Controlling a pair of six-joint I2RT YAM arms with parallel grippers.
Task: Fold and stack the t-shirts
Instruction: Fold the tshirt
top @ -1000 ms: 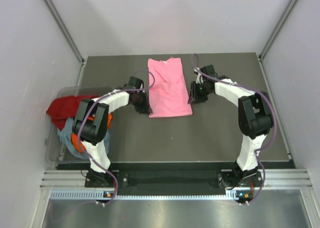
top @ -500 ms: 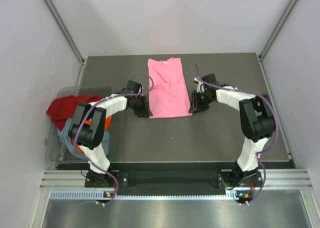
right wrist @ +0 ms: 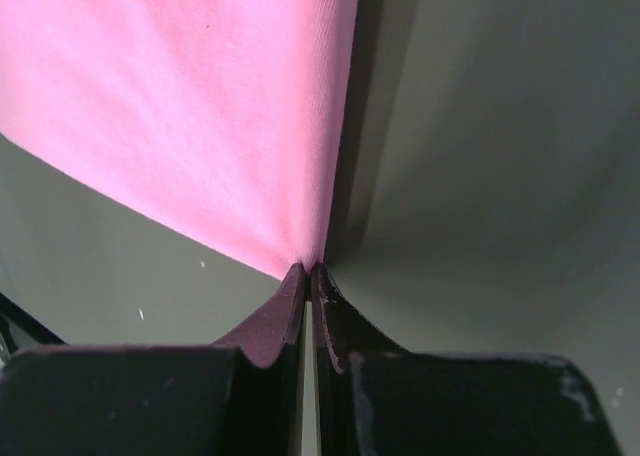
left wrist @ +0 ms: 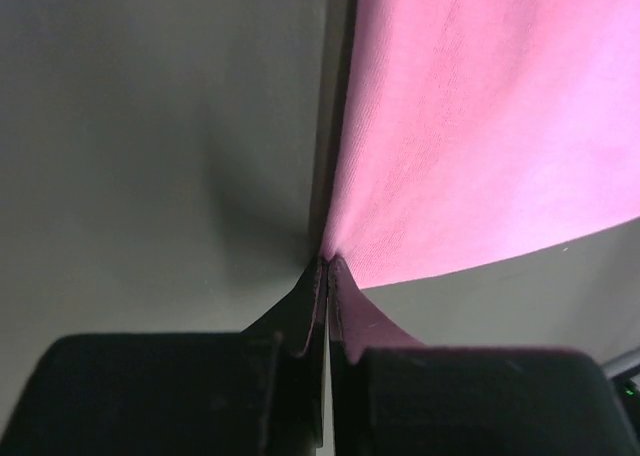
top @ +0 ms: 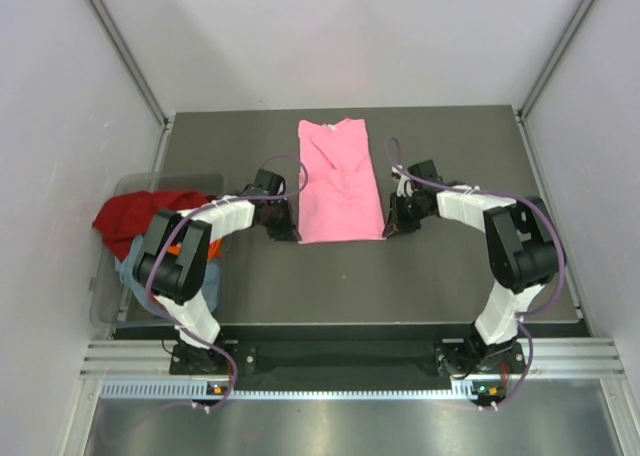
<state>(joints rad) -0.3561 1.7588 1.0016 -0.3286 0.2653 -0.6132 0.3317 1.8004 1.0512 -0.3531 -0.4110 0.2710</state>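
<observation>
Dark grey desk (top: pixel 450 276), pale walls around: pink shirt (top: pixel 340 181) lies flat mid-desk, folded into a long strip running away from the arm bases. Left jaws are pinched tight on its near-left corner and right jaws on its near-right corner. Both wrist views show the cloth drawn to a point between the tips, with both arms low over the desk. Red shirt (top: pixel 125 216), orange shirt (top: pixel 150 281) and grey-blue shirt (top: pixel 128 266) sit heaped in a clear bin (top: pixel 105 301) at the desk's left edge, well apart from the pink one, partly hidden by the left arm (top: pixel 215 216).
</observation>
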